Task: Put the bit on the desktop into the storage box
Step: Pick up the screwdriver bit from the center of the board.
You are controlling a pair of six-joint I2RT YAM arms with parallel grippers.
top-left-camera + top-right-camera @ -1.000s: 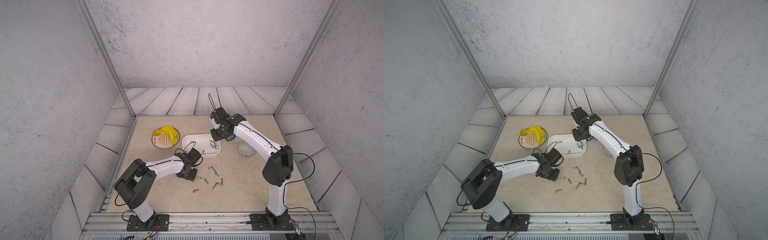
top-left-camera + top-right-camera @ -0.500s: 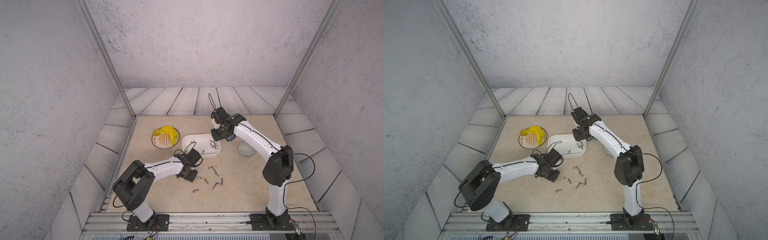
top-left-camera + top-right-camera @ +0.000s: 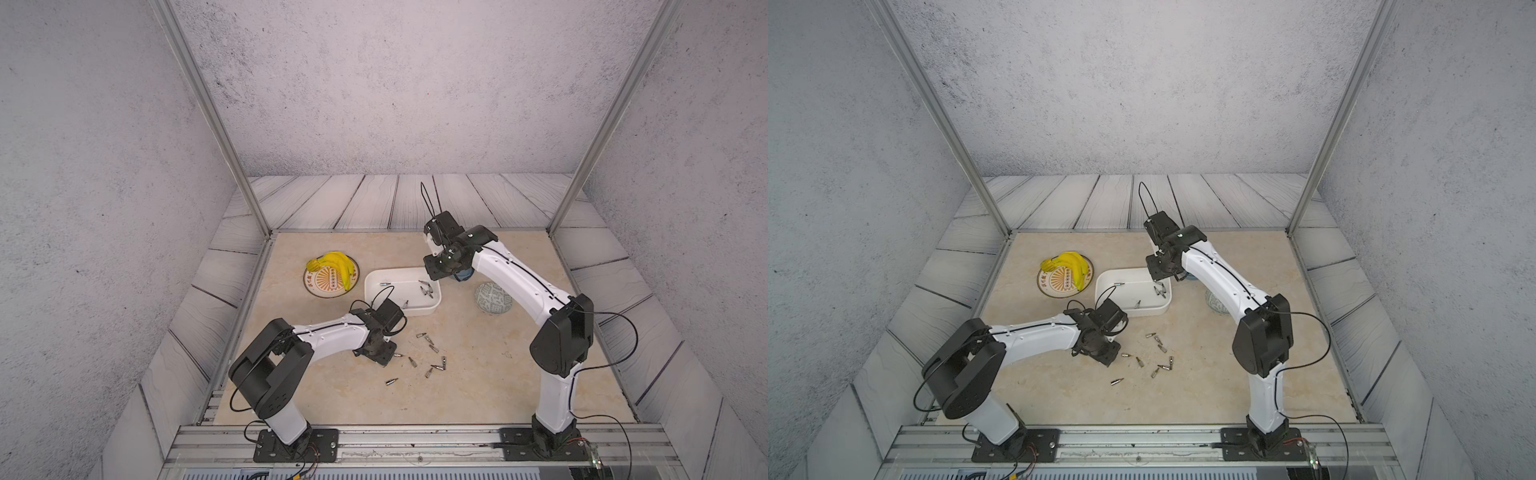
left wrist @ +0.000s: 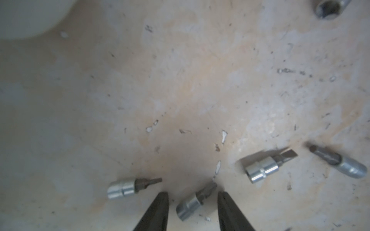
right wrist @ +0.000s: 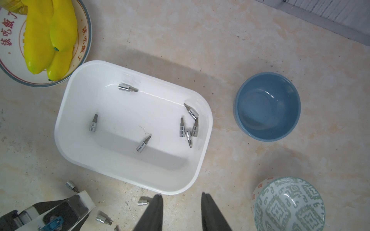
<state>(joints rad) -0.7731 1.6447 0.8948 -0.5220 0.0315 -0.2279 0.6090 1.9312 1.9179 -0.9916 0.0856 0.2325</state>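
At far left on the beige counter (image 3: 478, 395): a round plate (image 3: 328, 286) bearing yellow bananas (image 3: 334, 264). Cut off by the frame edge in the right wrist view; rim lettering too small to read in both top views.

Just right of the plate: the white storage box (image 3: 428, 309), its near corner hidden behind the left arm's wrist in both top views. Seen whole from the right wrist, with seven silver bits (image 5: 143, 144) inside, four bunched against one short wall and three lying apart.

In front of the box: the left tool (image 3: 376, 355), low over the counter and hiding what sits beneath it in the top views. From the left wrist: released, black fingers (image 4: 158, 210) cut off by the frame edge, straddling one bit (image 4: 195, 204) that lies flat on the counter, a gap on each side, not gripped.

Farther right: loose bits (image 3: 434, 357) scattered on the counter, tips too small to tell apart.

Above the box's far right corner: the right tool (image 5: 181, 195), fingers apart, gripping nothing.

Beside the box: a blue bowl (image 5: 268, 108), mostly hidden behind the right arm in the top views.

Rightmost: a grey-patterned bowl (image 5: 288, 204), clipped by the frame.
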